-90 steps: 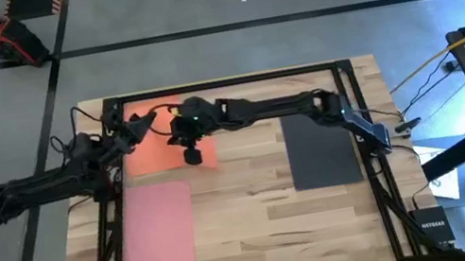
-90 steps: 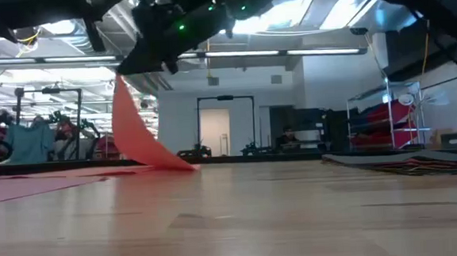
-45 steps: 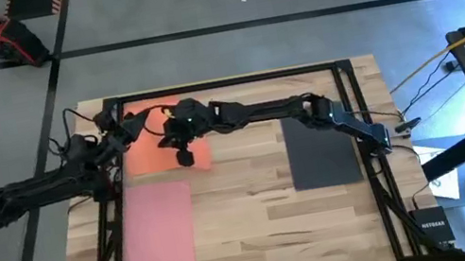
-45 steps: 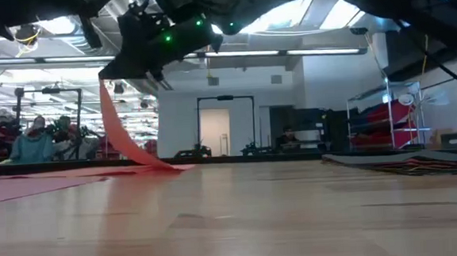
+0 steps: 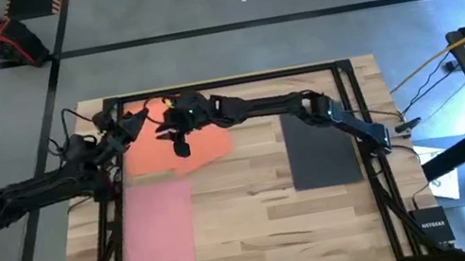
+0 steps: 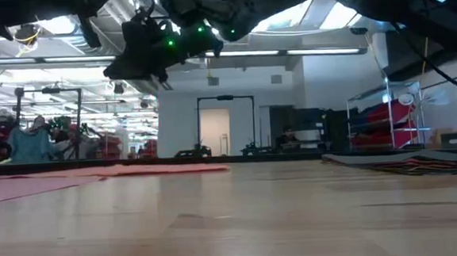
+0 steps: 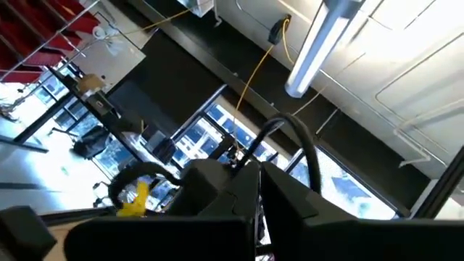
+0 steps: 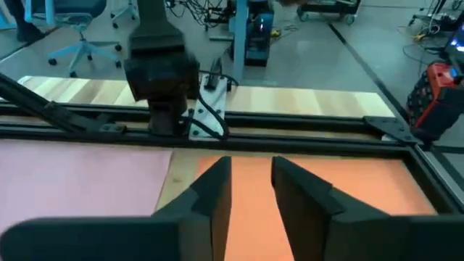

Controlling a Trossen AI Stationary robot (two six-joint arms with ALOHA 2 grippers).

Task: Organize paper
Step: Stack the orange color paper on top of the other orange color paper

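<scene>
The orange sheet (image 5: 187, 143) lies flat at the far left corner of the surface (image 5: 257, 213), one corner kicked out to the right, so it sits a little skewed. In the low view it (image 6: 163, 169) is a thin strip flush with the wood, no edge lifted. The right end effector (image 5: 179, 142) hangs well above it, reached across from the right side; its wrist camera looks down past two fingers (image 8: 210, 196) with a narrow gap between them and nothing pinched, only the orange sheet (image 8: 326, 181) below. My guess is that it has nothing more to hold there and the sheet is where it was meant to go, though the skew may want a nudge.

The pink sheet (image 5: 154, 231) lies flat nearer the front on the same left side, just short of the orange one. The black sheet (image 5: 320, 149) lies flat well apart on the right.

The left end effector (image 5: 129, 127) waits at the far left edge, tipped up toward the ceiling; whether its fingers are parted I cannot tell.
</scene>
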